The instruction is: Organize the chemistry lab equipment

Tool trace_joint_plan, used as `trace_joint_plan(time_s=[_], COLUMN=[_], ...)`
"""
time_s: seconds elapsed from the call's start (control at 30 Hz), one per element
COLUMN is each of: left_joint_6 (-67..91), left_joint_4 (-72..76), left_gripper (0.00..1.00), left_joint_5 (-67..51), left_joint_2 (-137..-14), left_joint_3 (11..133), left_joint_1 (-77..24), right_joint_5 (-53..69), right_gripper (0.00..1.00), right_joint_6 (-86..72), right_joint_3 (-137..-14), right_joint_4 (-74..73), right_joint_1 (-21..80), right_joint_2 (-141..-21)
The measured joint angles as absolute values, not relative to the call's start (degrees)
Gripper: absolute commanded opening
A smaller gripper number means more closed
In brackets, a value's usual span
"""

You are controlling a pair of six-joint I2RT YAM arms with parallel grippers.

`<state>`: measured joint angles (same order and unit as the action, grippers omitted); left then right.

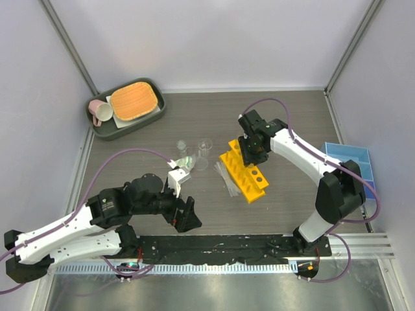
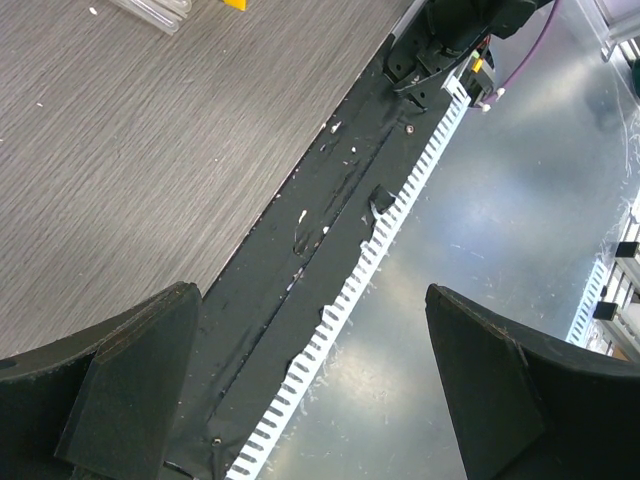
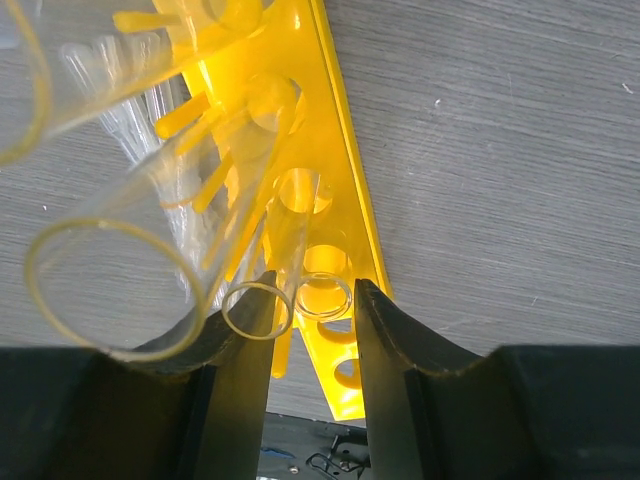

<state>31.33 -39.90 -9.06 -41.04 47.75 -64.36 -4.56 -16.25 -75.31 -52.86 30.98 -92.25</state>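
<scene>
A yellow test tube rack [image 1: 244, 170] lies mid-table; it fills the right wrist view [image 3: 340, 160]. My right gripper [image 1: 252, 157] hovers over its far end. In the right wrist view the gripper [image 3: 314, 300] is narrowly open around a clear tube [image 3: 300, 215] standing in a rack hole, with a small gap at the left finger. Other clear tubes [image 3: 110, 285] lean beside it. A clear pipette bundle [image 1: 226, 177] lies left of the rack. Pieces of clear labware stand further left. My left gripper [image 1: 188, 217] is open and empty [image 2: 310, 295] over the table's front edge.
A blue compartment tray [image 1: 353, 165] sits at the right edge, behind the right arm. A grey tray [image 1: 126, 123] with an orange pad and a pink mug [image 1: 98, 112] stands at the back left. A black strip [image 2: 330, 200] runs along the front edge.
</scene>
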Motion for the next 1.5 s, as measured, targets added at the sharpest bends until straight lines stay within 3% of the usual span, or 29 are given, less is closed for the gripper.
trace_joint_plan(time_s=[0.4, 0.7, 1.07, 1.5], left_joint_6=[31.5, 31.8, 34.3, 35.5], left_joint_4=[-39.7, -39.8, -40.7, -41.5], left_gripper=[1.0, 1.0, 1.0, 1.0], left_joint_5=[-9.1, -9.0, -8.4, -7.6], left_joint_2=[-41.4, -41.0, -37.9, -36.9], left_joint_3=[47.7, 47.8, 49.4, 49.5], left_joint_1=[-64.4, -64.4, -64.4, -64.4], right_joint_5=[-5.8, -6.8, -7.7, -10.1], right_gripper=[0.44, 0.44, 0.44, 0.44], right_joint_6=[-16.7, -18.6, -19.7, -19.6], right_joint_3=[-79.6, -79.8, -67.9, -65.0], right_joint_4=[-58.7, -61.8, -56.8, -49.2], right_joint_1=[32.2, 42.7, 45.3, 45.3], right_joint_2=[-85.2, -79.5, -78.5, -83.3])
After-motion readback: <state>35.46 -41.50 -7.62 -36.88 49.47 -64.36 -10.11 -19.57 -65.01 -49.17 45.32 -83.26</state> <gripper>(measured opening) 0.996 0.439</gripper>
